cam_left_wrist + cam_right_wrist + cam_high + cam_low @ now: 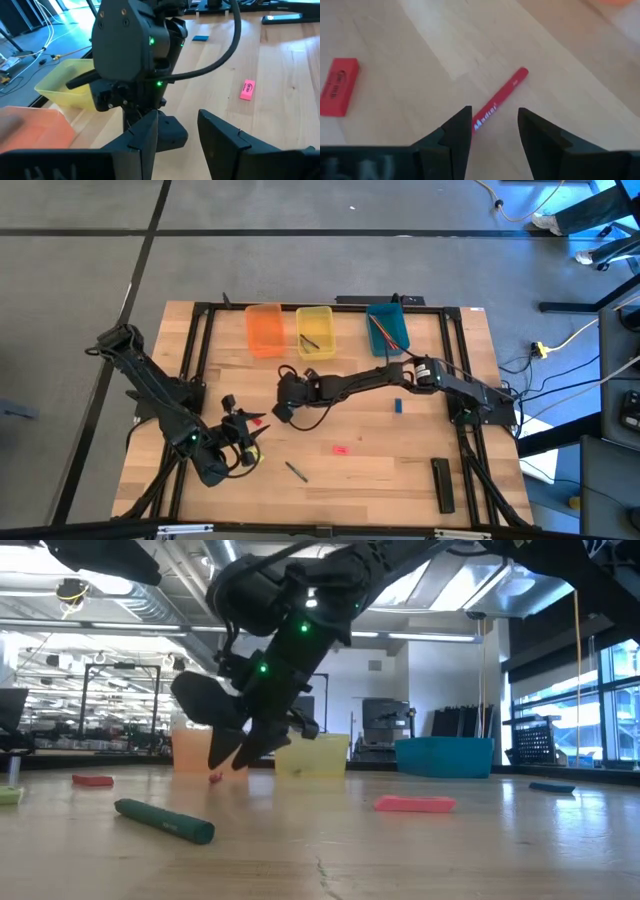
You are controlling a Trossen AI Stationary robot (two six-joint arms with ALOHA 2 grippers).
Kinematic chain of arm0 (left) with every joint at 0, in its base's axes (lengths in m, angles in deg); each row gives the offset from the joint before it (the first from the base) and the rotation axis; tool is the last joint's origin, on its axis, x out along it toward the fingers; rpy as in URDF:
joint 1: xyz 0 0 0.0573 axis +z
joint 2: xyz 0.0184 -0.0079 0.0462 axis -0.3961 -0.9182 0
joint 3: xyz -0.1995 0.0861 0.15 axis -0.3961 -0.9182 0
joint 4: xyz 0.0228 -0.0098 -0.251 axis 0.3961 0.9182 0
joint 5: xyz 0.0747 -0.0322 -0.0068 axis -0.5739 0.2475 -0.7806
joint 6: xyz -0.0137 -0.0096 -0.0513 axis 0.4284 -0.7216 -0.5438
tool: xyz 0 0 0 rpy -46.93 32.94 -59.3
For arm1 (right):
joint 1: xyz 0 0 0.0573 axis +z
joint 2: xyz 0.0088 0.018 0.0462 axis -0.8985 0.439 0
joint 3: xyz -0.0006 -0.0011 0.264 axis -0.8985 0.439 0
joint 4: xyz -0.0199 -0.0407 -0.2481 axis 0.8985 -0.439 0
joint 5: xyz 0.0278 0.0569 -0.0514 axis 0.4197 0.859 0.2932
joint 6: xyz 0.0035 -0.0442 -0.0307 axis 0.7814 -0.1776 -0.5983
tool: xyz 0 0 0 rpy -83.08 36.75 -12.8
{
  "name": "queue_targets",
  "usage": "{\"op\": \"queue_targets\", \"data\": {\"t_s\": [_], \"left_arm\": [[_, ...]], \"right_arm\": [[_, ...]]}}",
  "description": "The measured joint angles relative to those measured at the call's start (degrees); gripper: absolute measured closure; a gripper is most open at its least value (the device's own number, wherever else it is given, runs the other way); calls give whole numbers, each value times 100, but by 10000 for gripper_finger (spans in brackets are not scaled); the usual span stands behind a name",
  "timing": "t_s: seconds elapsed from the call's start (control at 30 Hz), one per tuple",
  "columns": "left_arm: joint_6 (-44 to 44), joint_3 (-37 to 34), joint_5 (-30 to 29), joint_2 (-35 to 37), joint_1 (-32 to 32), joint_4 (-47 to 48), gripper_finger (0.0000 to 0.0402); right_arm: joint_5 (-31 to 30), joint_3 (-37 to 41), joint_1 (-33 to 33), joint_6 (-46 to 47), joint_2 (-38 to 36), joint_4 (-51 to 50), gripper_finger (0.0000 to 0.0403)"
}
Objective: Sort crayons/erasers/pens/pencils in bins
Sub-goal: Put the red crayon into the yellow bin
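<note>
A red stick with white lettering [500, 96] lies flat on the wooden table. My right gripper [495, 112] hangs open just above its near end, one finger on each side, touching nothing; it also shows in the high view [280, 412] and the low view [235, 762]. A red eraser [339, 86] lies beside the stick. My left gripper [177, 120] waits open near the table's front left [238, 420], facing the right gripper. At the far edge stand the orange bin [264, 330], the yellow bin [314, 330] and the teal bin [388, 328].
A dark green crayon [296, 471] and a pink eraser [340, 449] lie toward the near edge, a blue eraser [397, 406] at mid right, and a long black bar [442, 483] at the near right. The teal bin holds thin sticks [380, 330].
</note>
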Motion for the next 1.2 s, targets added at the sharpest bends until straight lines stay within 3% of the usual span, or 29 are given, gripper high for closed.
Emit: {"op": "queue_targets", "data": {"t_s": [0.23, 0.5, 0.97, 1.2], "left_arm": [[-37, 0, -71, -2, 36, -4, 269], [-15, -2, -28, -2, 168, -2, 269], [2, -2, 41, -15, 166, 62, 269], [-4, -7, 74, -15, 166, 133, 269]], "right_arm": [[124, 328, 9, 214, 0, 627, 240], [75, 526, 18, 265, -26, 491, 242], [78, 532, 0, 143, -31, 114, 368], [96, 458, 2, 76, -24, 30, 367]]}}
